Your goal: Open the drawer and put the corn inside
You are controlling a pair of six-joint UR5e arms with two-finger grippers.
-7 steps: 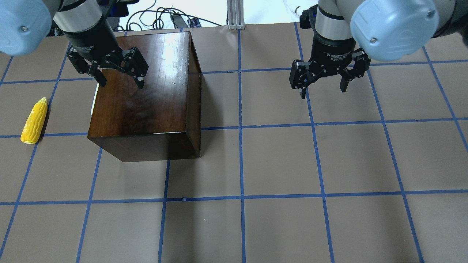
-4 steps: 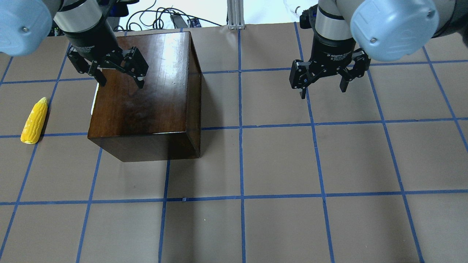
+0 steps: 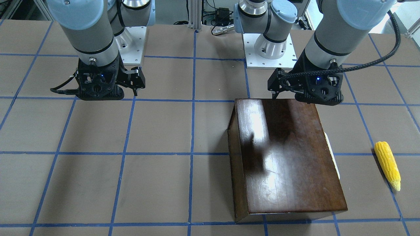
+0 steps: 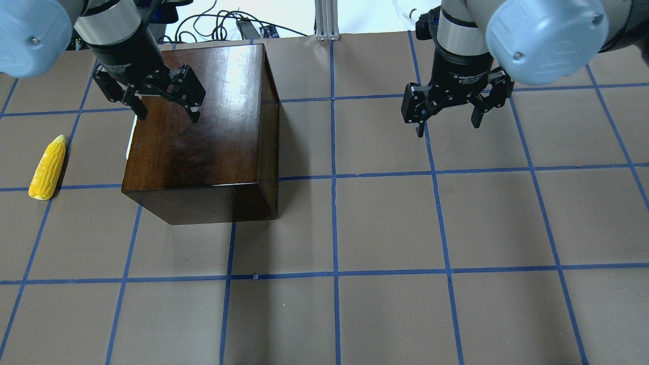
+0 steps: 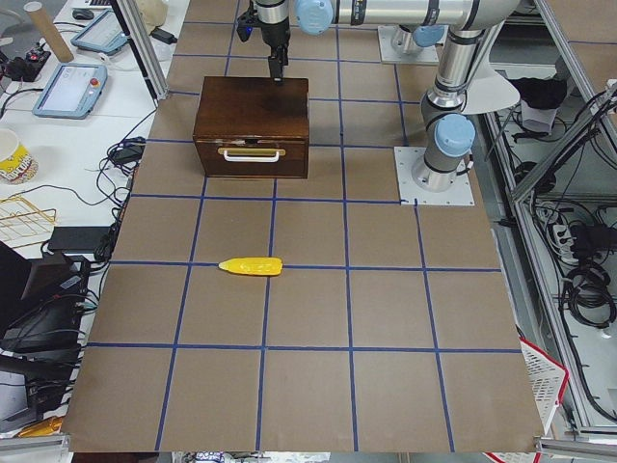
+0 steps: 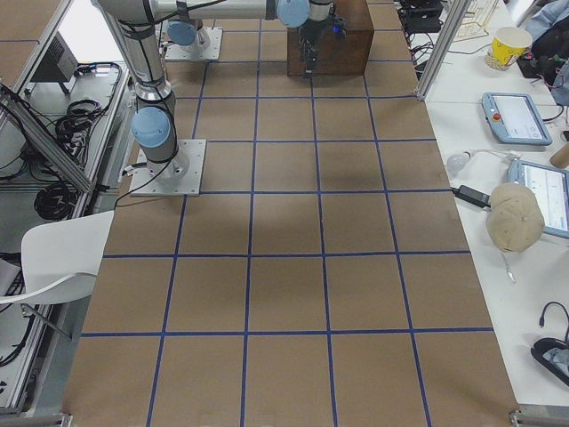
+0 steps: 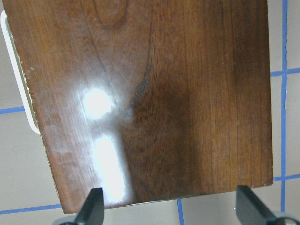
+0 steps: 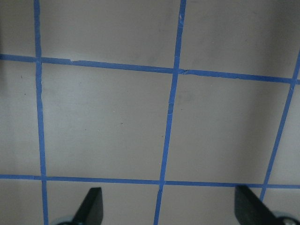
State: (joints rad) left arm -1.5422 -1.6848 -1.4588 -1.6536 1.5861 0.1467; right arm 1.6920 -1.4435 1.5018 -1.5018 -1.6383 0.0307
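On right claw (image 4: 448, 126), "Adaptive" lettering (image 4: 467, 77)

Corn (image 4: 47, 168) yellow, paler tip; box (image 4: 203, 142) glossy dark brown; table (image 4: 385, 223) tan, blue grid; handle (image 5: 252, 152) seemingly cream.

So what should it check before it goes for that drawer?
1. Drawer open: not ok, shut in the box.
2. Left gripper open: ok, jaws wide apart.
3. Left gripper at the handle: not ok, it hovers over the box top; the handle is on the side facing the corn.
4. Corn free to grab: ok, lying alone on the table, apart from the box.
5. Right gripper clear: ok, open over the table, far from the box.
6. Drawer slides easily: cannot tell.
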